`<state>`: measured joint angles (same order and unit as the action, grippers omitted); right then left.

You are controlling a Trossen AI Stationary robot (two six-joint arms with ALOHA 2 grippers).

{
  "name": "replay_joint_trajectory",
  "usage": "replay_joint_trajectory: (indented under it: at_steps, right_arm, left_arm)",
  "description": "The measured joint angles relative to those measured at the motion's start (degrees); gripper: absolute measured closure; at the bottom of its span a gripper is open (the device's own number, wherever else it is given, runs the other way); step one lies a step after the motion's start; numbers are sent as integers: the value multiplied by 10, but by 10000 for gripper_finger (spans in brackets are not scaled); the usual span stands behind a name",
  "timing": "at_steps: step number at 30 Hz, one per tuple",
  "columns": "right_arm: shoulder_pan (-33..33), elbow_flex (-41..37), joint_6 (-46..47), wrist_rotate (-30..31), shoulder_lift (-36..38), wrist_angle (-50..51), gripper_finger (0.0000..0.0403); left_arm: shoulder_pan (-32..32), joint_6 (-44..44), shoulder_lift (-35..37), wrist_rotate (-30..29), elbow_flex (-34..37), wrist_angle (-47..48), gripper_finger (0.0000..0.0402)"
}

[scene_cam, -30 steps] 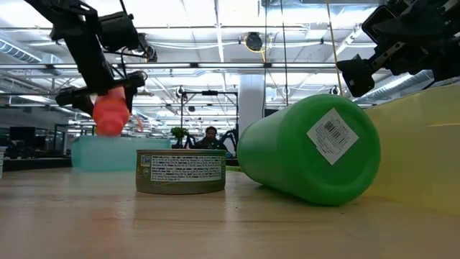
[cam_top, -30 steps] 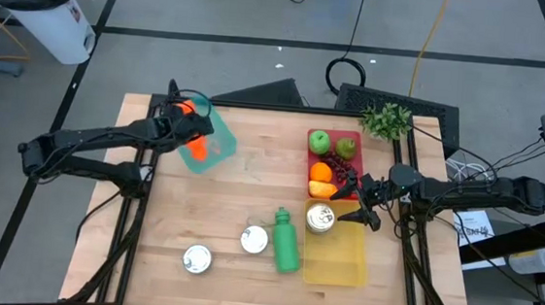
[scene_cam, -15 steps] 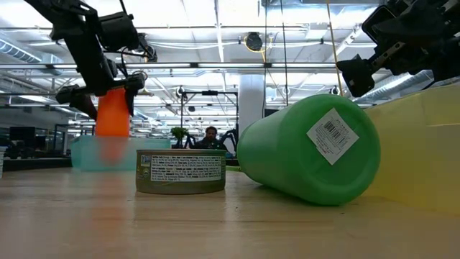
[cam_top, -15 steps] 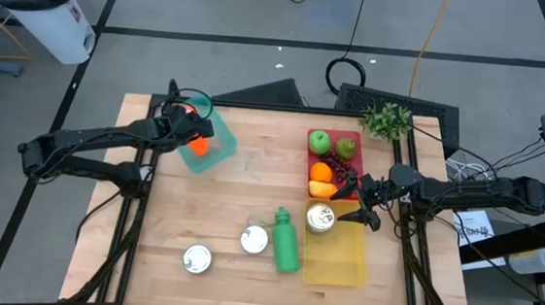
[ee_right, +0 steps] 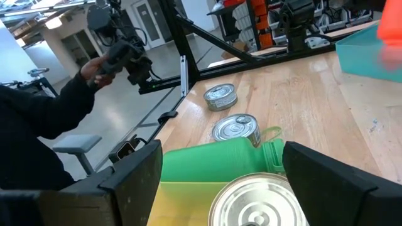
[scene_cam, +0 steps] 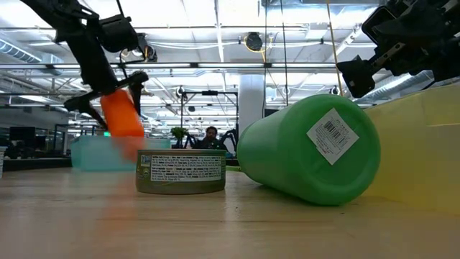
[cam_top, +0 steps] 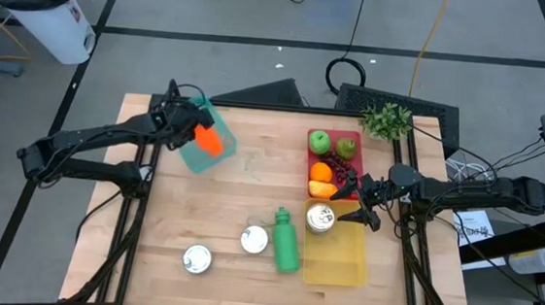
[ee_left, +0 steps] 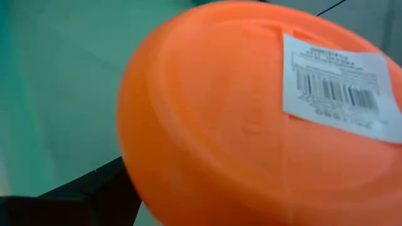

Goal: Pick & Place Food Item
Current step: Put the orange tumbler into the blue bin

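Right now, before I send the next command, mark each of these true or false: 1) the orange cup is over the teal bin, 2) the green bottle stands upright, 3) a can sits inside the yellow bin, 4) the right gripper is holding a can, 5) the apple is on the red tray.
1) True. The orange cup is tilted over the teal bin, below the open left gripper.
2) False. The green bottle lies on its side on the table, beside the yellow bin.
3) True. A can sits in the yellow bin's far end.
4) False. The right gripper is open and holds nothing; it hovers near that can.
5) True. The green apple is on the red tray.
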<state>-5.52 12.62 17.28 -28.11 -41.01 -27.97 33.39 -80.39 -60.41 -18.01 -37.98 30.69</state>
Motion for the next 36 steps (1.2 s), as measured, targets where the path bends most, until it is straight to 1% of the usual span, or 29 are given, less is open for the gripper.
replay_joint_trajectory:
  at_steps: [3,7,8,11,19,21,25,28,36]
  right_arm:
    - [0,0,0,0,0,0,94]
    - [0,0,0,0,0,0,94]
    - [0,0,0,0,0,0,94]
    - [0,0,0,0,0,0,94]
    - [0,0,-1,0,0,0,94]
    - [0,0,-1,0,0,0,94]
    - [0,0,-2,0,0,0,94]
    - [0,0,-2,0,0,0,94]
    - [0,0,-2,0,0,0,94]
  left_arm:
    - [0,37,1,2,0,-38,14]
    - [-2,168,1,-9,0,-94,14]
    - [-2,188,1,-15,0,-101,14]
    - [-2,216,1,-21,0,-119,14]
    - [-2,319,1,-25,0,-117,13]
    - [-2,325,1,-25,0,-117,13]
    - [-2,289,1,-11,0,-118,13]
    - [-2,291,1,5,0,-118,14]
    - [-2,292,1,10,0,-118,14]
